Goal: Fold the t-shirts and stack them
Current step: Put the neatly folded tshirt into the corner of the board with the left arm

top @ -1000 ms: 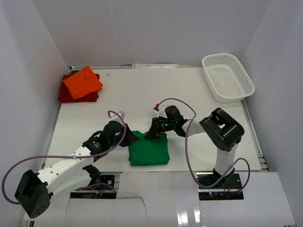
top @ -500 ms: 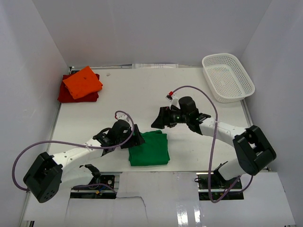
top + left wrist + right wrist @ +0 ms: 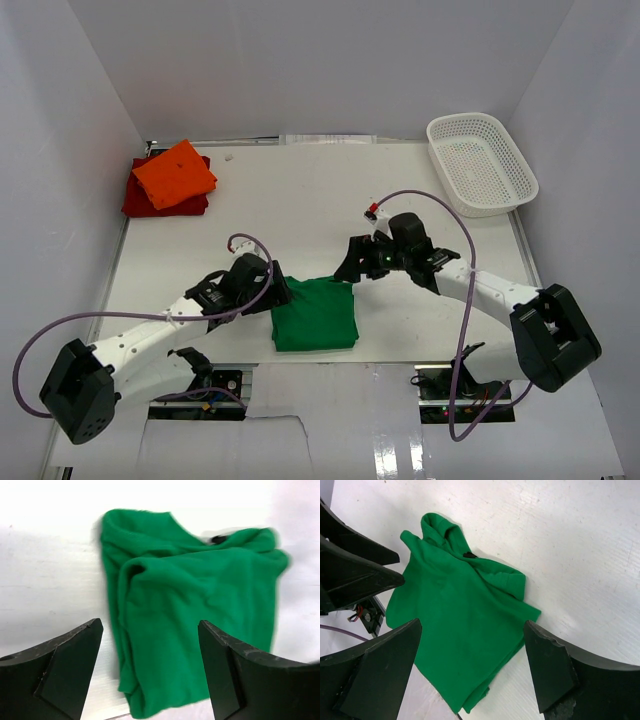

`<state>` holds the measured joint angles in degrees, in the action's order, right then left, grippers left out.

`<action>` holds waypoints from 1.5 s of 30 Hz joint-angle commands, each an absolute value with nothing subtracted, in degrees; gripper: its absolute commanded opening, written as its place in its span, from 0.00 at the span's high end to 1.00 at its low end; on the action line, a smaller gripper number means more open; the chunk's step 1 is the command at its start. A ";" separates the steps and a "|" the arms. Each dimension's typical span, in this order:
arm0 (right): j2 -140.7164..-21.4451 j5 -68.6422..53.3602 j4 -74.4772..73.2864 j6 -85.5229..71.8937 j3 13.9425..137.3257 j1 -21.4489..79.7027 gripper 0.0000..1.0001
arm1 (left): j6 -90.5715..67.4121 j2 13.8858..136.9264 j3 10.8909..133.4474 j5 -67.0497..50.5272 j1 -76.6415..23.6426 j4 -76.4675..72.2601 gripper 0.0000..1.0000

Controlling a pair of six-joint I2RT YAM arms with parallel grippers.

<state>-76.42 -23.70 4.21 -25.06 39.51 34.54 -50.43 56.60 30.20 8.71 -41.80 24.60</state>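
Top external view: the green t-shirt (image 3: pixel 314 314) lies folded into a rough rectangle near the front edge of the white table (image 3: pixel 300 200), between the two arms. The left hand (image 3: pixel 284 294) sits just beside the shirt's left edge with its jaws wide apart, holding nothing. The right hand (image 3: pixel 347 268) hangs just beyond the shirt's far right corner, jaws also spread wide and empty. At the far left corner of the table the orange t-shirt (image 3: pixel 175 174) rests folded on top of the dark red t-shirt (image 3: pixel 140 200). A white mesh basket (image 3: pixel 480 165) stands at the far right corner.

Left wrist view: the picture is a little blurred. Two dark fingers (image 3: pixel 55 675) stand far apart at the bottom, and the green shirt lies on the table ahead of them, touching neither. Its left side is bunched into soft rolled folds.

Right wrist view: this hand's fingers (image 3: pixel 375 675) are likewise spread wide, with the green shirt lying flat on the table between and beyond them, not gripped. The left hand's dark tips show at the left edge, close to the cloth.
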 commanded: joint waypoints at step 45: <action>-60.12 -26.63 -3.25 -23.55 37.36 27.16 0.15 | -13.54 128.75 126.19 5.28 -7.56 31.55 1.00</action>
<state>-61.67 -25.47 -3.33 -23.55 36.95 27.42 -17.37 127.59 119.33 7.44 -8.56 29.67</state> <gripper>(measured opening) 0.851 0.218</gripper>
